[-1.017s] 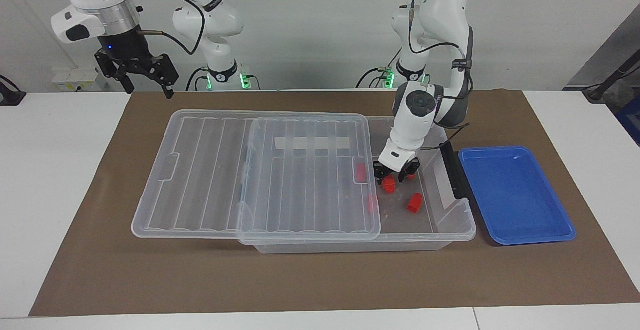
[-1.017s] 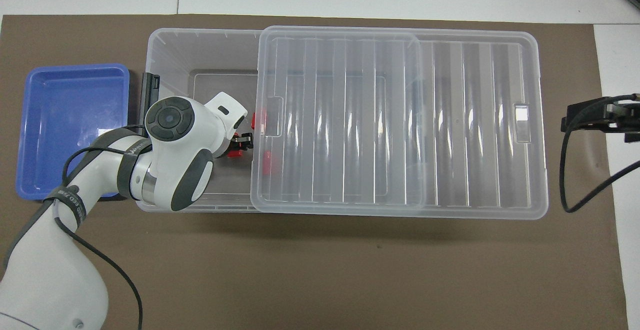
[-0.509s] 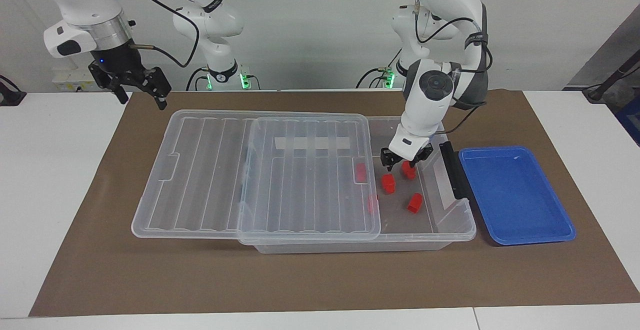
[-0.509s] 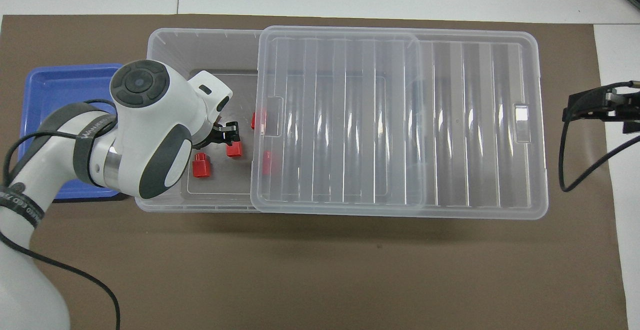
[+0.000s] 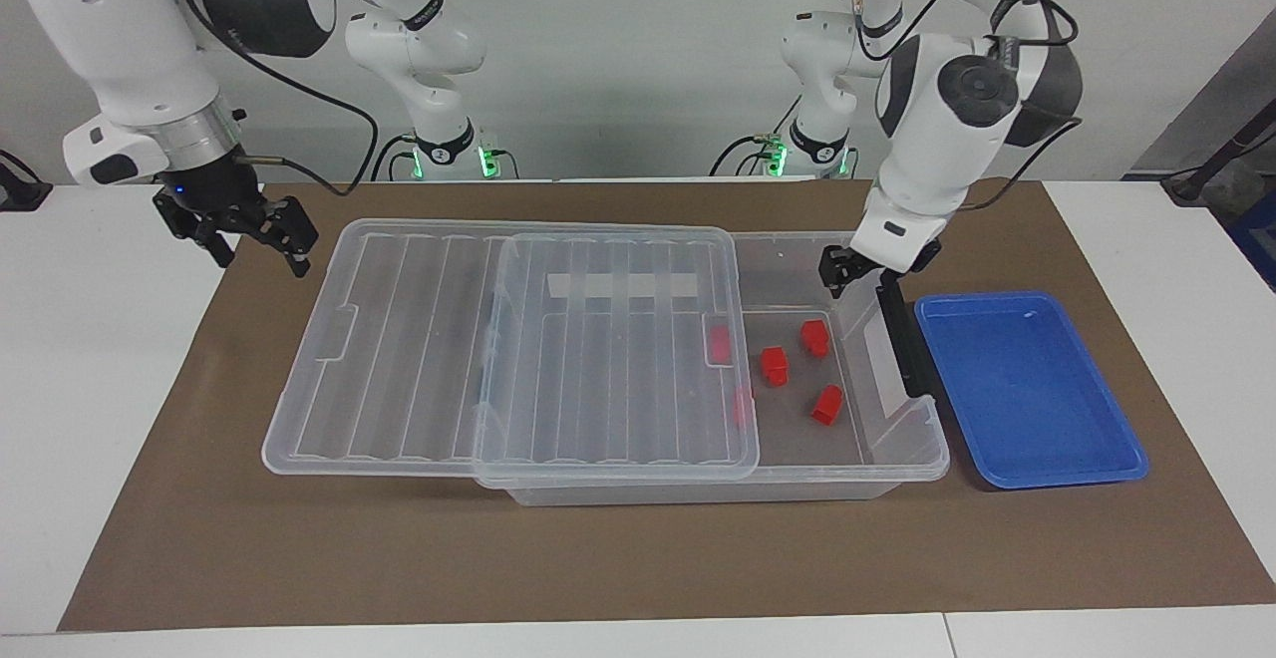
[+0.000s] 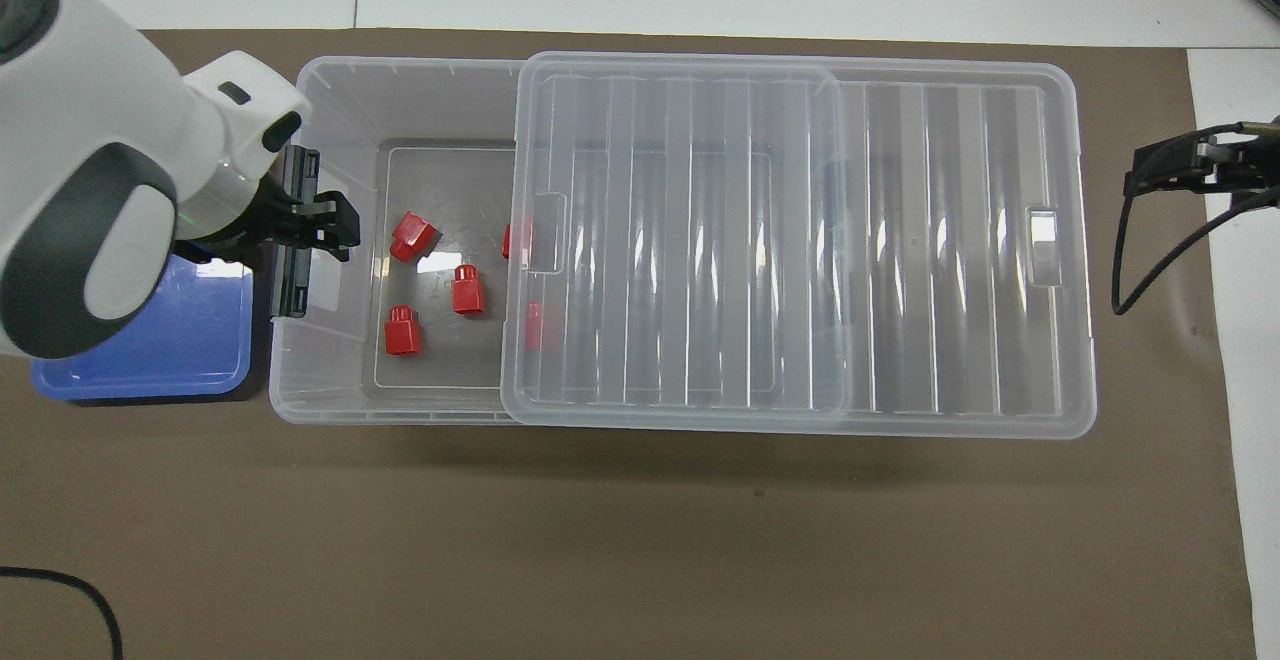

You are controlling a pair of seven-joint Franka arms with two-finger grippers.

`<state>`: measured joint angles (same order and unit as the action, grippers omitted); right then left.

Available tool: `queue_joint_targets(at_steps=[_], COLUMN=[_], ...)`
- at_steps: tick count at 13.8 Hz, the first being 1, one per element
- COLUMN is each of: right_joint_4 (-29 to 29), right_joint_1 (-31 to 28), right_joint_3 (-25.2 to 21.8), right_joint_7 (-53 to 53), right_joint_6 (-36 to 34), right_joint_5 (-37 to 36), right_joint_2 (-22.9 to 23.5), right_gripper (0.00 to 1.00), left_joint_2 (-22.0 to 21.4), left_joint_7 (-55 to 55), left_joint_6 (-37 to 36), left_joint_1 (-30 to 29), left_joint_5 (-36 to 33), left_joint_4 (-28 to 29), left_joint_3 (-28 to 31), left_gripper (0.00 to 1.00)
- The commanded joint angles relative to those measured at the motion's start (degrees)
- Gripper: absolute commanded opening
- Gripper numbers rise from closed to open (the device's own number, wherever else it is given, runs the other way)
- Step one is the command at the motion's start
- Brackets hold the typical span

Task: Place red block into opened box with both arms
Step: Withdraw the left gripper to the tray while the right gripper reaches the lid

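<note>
Subject: the red block (image 5: 814, 336) lies on the floor of the box (image 5: 698, 490), in the uncovered part at the left arm's end, farther from the robots than that end's wall corner. In the overhead view its long axis sits at a slant to the box walls. Nothing grips it.

Left gripper (image 5: 877, 269): raised over the handle end of the box, so the block lies below it and toward the lid. Its jaws stand apart and hold nothing. This arm is much the nearer of the two.

Right gripper (image 5: 257, 237): moving through the air over the counter (image 5: 100, 339) at the right arm's end, just beside the lid's corner, spread wide and empty.

Surroundings: two more red blocks (image 5: 774, 365) lie loose on the open floor, apart from each other, and two show through the clear lid (image 5: 449, 339). The lid lies slid toward the right arm's end, overhanging the box there. A black handle (image 5: 902, 339) stands between the box and an empty blue tray (image 5: 1027, 389).

Assessment: placement appears complete, and nothing obstructs either arm.
</note>
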<state>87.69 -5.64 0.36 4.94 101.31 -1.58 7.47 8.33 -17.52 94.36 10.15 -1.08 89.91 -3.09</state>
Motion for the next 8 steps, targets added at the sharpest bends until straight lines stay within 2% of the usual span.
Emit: queue_joint_targets(at_steps=[1, 3, 5, 6, 8], right_joint_4=[-0.25, 0.19, 1.25, 2.21, 4.23], right_joint_1=[-1.65, -2.96, -3.93, -4.02, -4.11], right_joint_3=[0.43, 0.43, 0.51, 0.51, 0.43], right_joint_7=[-2.55, -5.28, -6.08, -6.00, -6.08], right_joint_6=[3.26, 6.16, 9.50, 10.56, 11.89], right_joint_5=[-0.27, 0.08, 0.26, 0.26, 0.34], right_joint_2=[3.15, 5.26, 7.11, 7.47, 7.47], right_gripper=[0.93, 0.89, 0.77, 0.61, 0.18], left_joint_2=[-2.00, -2.44, -5.06, -5.60, -5.78], left_joint_7=[4.85, 11.77, 15.05, 14.63, 14.53], left_joint_6=[-1.55, -1.20, -0.94, -0.67, -0.32], left_joint_1=[-5.03, -8.37, -9.53, -9.36, -10.32], left_joint_5=[-0.76, -0.76, -0.68, -0.68, -0.68], left_joint_4=[-0.70, -0.70, -0.09, 0.79, 1.06], left_joint_3=[-0.33, -0.25, -0.42, -0.34, -0.33], left_gripper=[1.00, 1.00, 1.00, 1.00, 1.00])
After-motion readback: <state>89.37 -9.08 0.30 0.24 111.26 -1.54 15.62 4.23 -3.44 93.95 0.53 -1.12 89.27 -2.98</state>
